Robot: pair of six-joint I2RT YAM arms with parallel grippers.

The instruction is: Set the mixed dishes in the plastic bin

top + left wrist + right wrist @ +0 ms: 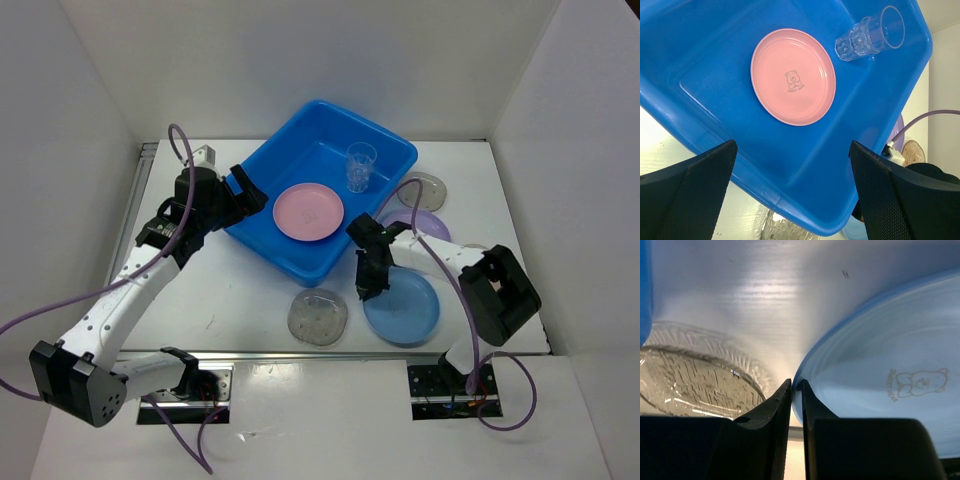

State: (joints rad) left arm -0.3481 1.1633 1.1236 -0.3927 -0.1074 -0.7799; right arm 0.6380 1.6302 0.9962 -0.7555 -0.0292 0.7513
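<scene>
I see right gripper [796,386] pinching rim of round blue plastic plate [890,360]; left gripper [792,146] spread wide over rectangular blue plastic bin [795,200].

Robotics lab bench: white table [230,290] boxed in by plain white panels [300,60], left arm [120,305] and right arm [440,250] bolted at its near edge, purple cables [189,170] trailing.

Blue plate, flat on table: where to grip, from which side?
Pinch the blue plate by its raised rim on the edge facing the speckled plate, from above, one jaw inside and one outside. It lies flat, so only the rim offers a hold. The right gripper is set that way.
</scene>
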